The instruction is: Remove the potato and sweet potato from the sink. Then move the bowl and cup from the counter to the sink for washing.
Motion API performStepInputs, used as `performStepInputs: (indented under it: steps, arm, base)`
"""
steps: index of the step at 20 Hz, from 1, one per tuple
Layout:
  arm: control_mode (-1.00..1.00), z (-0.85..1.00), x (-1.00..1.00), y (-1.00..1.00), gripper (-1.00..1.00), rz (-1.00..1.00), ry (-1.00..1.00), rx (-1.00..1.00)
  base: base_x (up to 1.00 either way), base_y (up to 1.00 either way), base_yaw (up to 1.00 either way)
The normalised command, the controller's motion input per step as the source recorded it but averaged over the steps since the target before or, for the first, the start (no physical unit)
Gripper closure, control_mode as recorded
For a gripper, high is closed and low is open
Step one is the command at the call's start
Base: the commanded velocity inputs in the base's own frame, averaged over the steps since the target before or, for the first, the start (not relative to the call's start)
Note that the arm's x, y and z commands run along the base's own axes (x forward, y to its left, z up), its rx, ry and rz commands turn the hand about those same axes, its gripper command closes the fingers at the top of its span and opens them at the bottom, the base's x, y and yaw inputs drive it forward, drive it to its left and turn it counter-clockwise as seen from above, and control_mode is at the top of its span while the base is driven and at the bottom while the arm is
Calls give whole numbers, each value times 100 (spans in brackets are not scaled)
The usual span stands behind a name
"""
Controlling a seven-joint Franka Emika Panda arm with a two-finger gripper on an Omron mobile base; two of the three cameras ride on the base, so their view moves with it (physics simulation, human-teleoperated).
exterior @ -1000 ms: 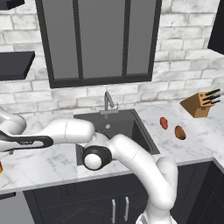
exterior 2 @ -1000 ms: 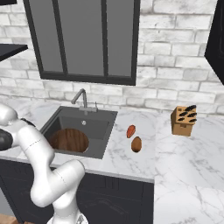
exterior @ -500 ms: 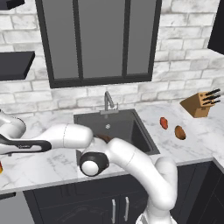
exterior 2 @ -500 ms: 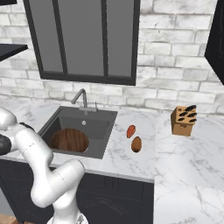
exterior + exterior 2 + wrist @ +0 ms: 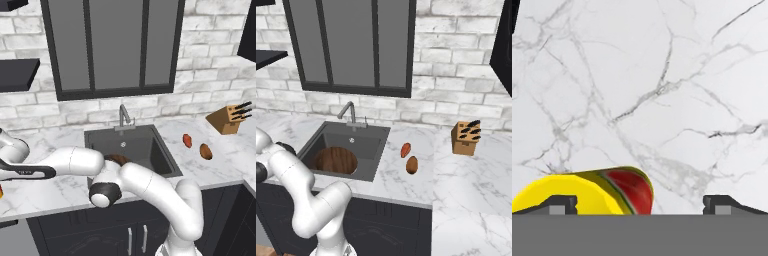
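Over counter [image 5: 677, 75], gripper [image 5: 640, 204] open, cup [image 5: 587, 192] below

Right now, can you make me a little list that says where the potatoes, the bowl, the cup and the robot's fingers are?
potato: on the counter, right of the sink
sweet potato: on the counter, just behind the potato
bowl: inside the sink
cup: yellow, red on the outside, on the counter, at the bottom of the hand view
fingers: open, tips either side of the cup's edge, not gripping
knife block: far right on the counter
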Motion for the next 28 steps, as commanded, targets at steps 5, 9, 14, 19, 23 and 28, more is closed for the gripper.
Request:
performStepInputs:
  steps: [5,9,14,19,23,28]
  arm:
    - [-100,-1,13,9,-100,0,1,-1]
    - [-100,-1,11,9,-100,0,4,-2]
    - [-100,-4,9,11,-100,0,6,-3]
    - [-100,-9,0,22,100,0,10,-6]
    - [-100,-12,-9,20,100,0,18,-9]
    - [-100,-5,-9,9,100,0,17,-10]
  base:
    - [0,0,0]
    - [0,0,0]
    - [0,0,0]
    - [0,0,0]
    - [0,0,0]
    - [0,0,0]
